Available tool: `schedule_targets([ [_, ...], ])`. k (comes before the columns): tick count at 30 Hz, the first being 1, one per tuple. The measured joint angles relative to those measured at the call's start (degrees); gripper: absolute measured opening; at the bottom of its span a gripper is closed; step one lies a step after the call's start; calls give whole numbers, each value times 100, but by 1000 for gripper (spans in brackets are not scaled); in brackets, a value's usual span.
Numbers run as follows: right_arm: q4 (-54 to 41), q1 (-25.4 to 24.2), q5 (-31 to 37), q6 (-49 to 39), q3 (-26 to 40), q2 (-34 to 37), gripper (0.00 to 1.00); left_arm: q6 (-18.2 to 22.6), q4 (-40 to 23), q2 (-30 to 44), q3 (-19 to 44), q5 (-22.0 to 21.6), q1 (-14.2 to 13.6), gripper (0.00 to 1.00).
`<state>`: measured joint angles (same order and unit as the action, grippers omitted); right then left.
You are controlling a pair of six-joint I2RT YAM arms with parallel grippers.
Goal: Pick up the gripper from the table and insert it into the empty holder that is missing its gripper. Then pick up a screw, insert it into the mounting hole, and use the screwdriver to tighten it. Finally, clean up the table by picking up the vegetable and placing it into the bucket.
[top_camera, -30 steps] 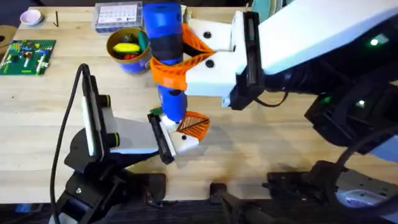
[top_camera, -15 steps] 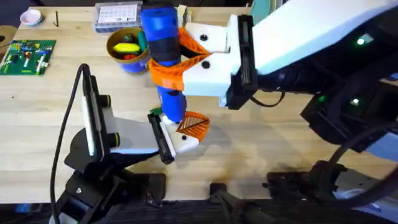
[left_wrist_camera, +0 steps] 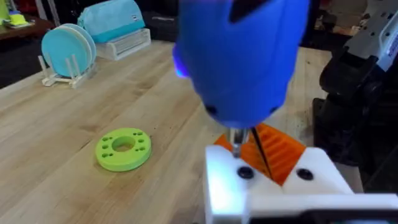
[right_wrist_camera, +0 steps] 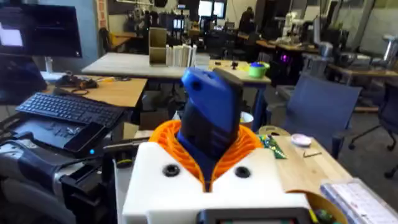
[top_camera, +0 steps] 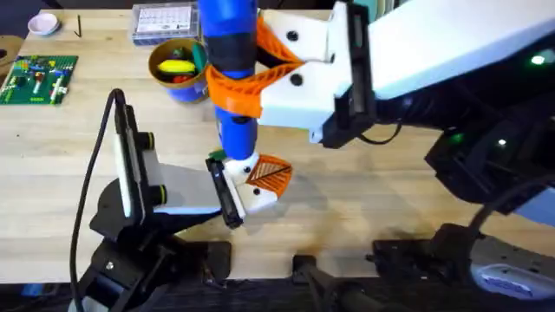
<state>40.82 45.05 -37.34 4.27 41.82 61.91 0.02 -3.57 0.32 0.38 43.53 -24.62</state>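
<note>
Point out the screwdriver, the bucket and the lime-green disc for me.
screwdriver (top_camera: 232, 95): overhead view, on its blue barrel.
bucket (top_camera: 186, 89): overhead view, on its blue outer wall.
lime-green disc (left_wrist_camera: 106, 158): left wrist view, on its flat top face.

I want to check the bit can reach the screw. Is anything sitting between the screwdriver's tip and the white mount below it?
Nothing visible does. In the left wrist view the screwdriver stands upright with its thin bit coming straight down onto the holder, beside the orange gripper. The right gripper clamps the barrel higher up, well clear of the tip.
</note>
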Motion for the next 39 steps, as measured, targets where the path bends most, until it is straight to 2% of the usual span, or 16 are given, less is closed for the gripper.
schedule_targets([
  [12, -154, -112, -2, 0, -1, -255, 22, 1, 0, 0, 0, 0, 0, 4],
  [17, -503, -422, -3, 0, -1, -253, 22, 1, 0, 0, 0, 0, 0, 4],
  [22, -628, -1207, -7, -13, -1, -255, 22, 1, 0, 0, 0, 0, 0, 4],
  [28, -1904, -2549, 9, -518, 7, -111, 22, 1, 0, 0, 0, -4, 0, 4],
  [34, -3685, -3622, 47, -1547, 562, 911, 22, 1, 0, 0, 0, -10, 0, 4],
  [39, -4372, -4046, 342, -2457, 1572, 1965, 22, 1, 2, 0, 0, -26, 0, 4],
])
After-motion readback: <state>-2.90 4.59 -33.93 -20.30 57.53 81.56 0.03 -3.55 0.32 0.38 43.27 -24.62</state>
